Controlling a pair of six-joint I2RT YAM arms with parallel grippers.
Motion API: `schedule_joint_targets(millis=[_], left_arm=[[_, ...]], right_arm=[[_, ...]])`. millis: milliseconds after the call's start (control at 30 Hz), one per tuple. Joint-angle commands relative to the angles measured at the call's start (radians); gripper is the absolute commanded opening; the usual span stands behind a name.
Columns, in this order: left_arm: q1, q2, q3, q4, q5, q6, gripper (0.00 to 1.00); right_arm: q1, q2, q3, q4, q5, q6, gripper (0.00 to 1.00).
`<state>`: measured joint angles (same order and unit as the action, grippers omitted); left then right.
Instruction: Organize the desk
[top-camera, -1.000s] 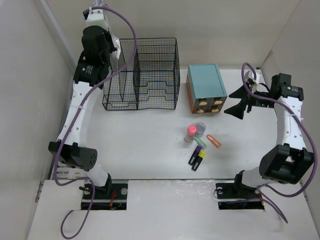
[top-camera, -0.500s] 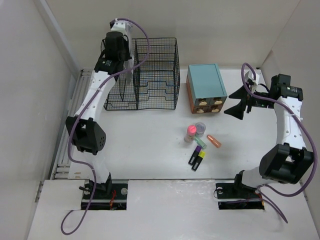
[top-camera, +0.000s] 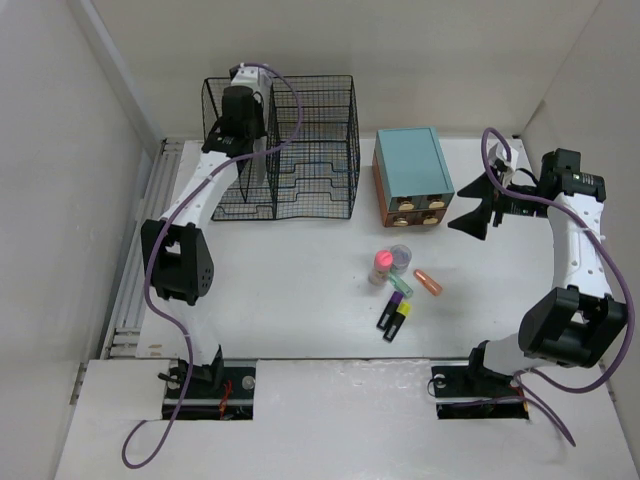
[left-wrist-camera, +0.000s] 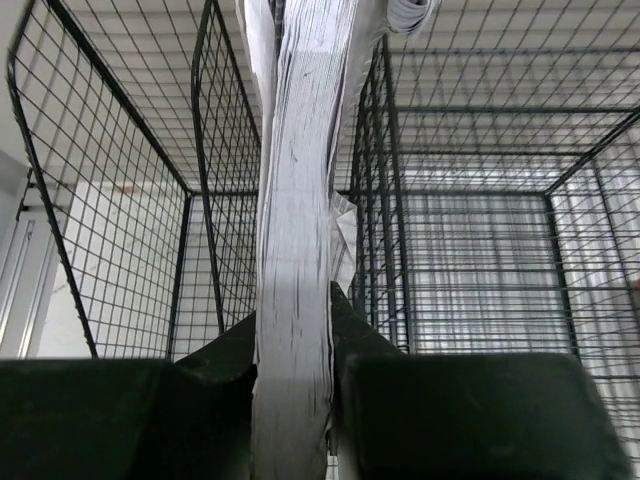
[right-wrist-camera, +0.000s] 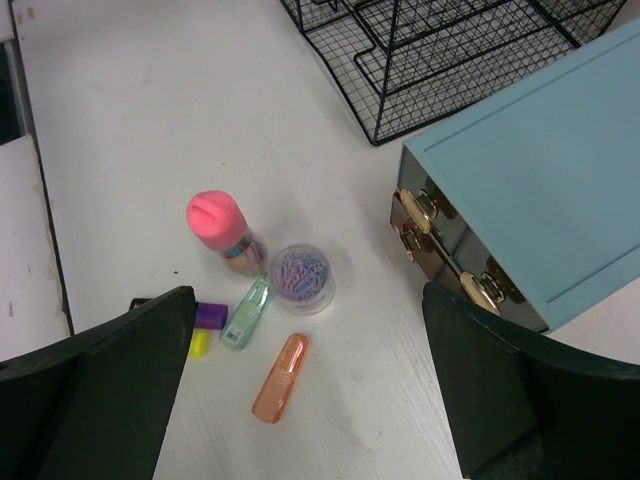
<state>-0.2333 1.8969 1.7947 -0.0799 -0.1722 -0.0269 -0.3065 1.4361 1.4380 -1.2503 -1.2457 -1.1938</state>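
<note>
The paper stack (left-wrist-camera: 295, 250) runs off top and bottom (print unreadable); a right gripper (right-wrist-camera: 307, 293) finger (right-wrist-camera: 100, 380) hides most of the yellow highlighter (right-wrist-camera: 199, 343).

The desk (top-camera: 290, 290) is flat, matte white, with a ribbed rail (top-camera: 125, 310) at left.

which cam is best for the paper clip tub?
Right wrist: the tub sits mid-frame and large, with coloured clips visible inside. Top external shows the tub only as a tiny pale disc. Left wrist shows just paper and rack, no tub.
</note>
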Motion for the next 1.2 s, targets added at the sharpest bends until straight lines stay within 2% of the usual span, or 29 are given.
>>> schedule_joint_targets(millis=[0, 300, 767, 800, 900, 933, 1033, 1167], left_arm=[[0.014, -0.11, -0.05, 0.297, -0.032, 0.021, 0.0], [0.043, -0.153, -0.228, 0.505, -0.041, 0.045, 0.0], [0.052, -0.153, -0.319, 0.493, -0.003, -0.025, 0.01], [0.052, -0.153, -0.319, 0.493, -0.003, -0.025, 0.19], [0.052, -0.153, -0.319, 0.483, -0.003, -0.034, 0.43], [0.052, -0.153, -0.319, 0.483, -0.012, -0.034, 0.64], [0.052, -0.173, -0.31, 0.483, -0.023, -0.034, 0.74], [0.052, -0.229, -0.301, 0.483, -0.056, -0.054, 0.76]], right_arm=[[-0.005, 0.009, -0.002, -0.015, -0.035, -0.059, 1.0], [-0.005, 0.027, -0.002, -0.057, -0.044, -0.118, 1.0], [-0.005, 0.046, 0.016, -0.116, -0.054, -0.185, 1.0], [-0.005, 0.046, 0.016, -0.116, -0.054, -0.185, 1.0], [-0.005, 0.055, 0.016, -0.126, -0.054, -0.194, 1.0], [-0.005, 0.055, 0.016, -0.126, -0.054, -0.194, 1.0], [-0.005, 0.055, 0.016, -0.126, -0.054, -0.194, 1.0], [-0.005, 0.055, 0.016, -0.126, -0.054, -0.194, 1.0]])
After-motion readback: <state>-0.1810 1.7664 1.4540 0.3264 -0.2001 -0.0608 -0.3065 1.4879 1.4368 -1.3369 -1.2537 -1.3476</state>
